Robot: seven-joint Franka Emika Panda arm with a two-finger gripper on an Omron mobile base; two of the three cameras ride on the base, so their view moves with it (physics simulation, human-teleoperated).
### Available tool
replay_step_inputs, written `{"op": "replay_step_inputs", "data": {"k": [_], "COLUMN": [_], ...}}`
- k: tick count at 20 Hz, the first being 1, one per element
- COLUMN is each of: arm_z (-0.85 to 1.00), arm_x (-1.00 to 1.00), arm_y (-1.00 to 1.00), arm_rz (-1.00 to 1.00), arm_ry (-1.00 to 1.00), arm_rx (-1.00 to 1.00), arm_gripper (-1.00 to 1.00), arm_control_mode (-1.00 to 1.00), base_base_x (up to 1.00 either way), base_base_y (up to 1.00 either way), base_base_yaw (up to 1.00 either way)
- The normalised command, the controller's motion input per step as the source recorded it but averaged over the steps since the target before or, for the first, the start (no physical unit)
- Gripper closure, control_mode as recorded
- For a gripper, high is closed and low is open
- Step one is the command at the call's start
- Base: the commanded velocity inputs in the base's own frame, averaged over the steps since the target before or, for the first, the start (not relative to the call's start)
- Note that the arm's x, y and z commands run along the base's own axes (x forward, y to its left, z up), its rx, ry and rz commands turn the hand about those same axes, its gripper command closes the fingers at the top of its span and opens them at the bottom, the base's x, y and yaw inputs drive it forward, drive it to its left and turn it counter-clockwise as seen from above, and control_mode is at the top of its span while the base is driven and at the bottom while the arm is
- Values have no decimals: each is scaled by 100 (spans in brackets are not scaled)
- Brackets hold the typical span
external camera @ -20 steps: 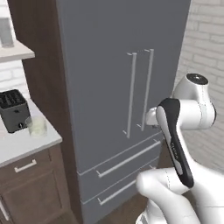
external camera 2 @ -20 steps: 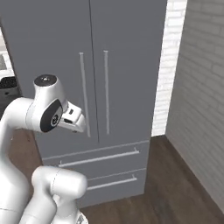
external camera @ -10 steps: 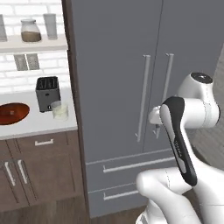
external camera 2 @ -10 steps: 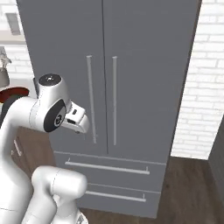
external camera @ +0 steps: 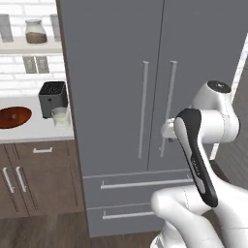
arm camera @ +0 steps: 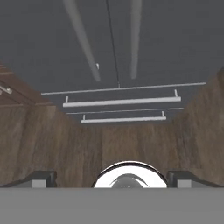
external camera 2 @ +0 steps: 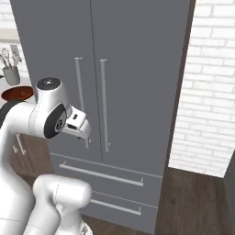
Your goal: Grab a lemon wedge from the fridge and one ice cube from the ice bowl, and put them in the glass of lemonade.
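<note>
The tall grey fridge (external camera: 145,72) stands straight ahead with both doors shut, its silver bar handles (external camera 2: 103,103) side by side above two lower drawers (arm camera: 120,102). The lemon wedge is hidden behind the doors. On the counter to the left rest the reddish-brown ice bowl (external camera: 13,117) and the short glass of lemonade (external camera: 60,117), just in front of the black toaster (external camera: 52,98). No ice cube can be made out at this size. My gripper (external camera 2: 86,139) hangs in front of the fridge, pointing down and apart from the handles. In the hand view the gripper (arm camera: 113,179) is open and empty.
Brown lower cabinets (external camera: 34,179) run under the counter on the left. A wall shelf with jars (external camera: 35,31) hangs above it. A grey utensil cup (external camera 2: 12,73) stands further left. A white brick wall (external camera 2: 209,92) flanks the fridge's right side, over wooden floor (external camera 2: 197,197).
The base has moved, so the whole scene slid right in the base views: the fridge now faces me squarely and the bowl and counter have come into sight. The arm's pose is unchanged.
</note>
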Motion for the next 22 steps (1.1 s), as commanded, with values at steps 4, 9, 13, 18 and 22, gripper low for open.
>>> {"op": "replay_step_inputs", "data": {"k": [4, 9, 13, 18, 22], "arm_z": [0, 0, 0, 0, 0], "arm_x": [0, 0, 0, 0, 0], "arm_y": [0, 0, 0, 0, 0], "arm_rz": [0, 0, 0, 0, 0], "arm_ry": [0, 0, 0, 0, 0], "arm_rx": [0, 0, 0, 0, 0], "arm_gripper": [-100, -100, -100, -100, -100], "arm_control_mode": [100, 100, 100, 100, 100], "base_base_x": [-13, -19, 0, -15, -24], "base_base_y": [12, 63, 38, -34, -20], "base_base_yaw": [0, -5, -16, -17, -1]}}
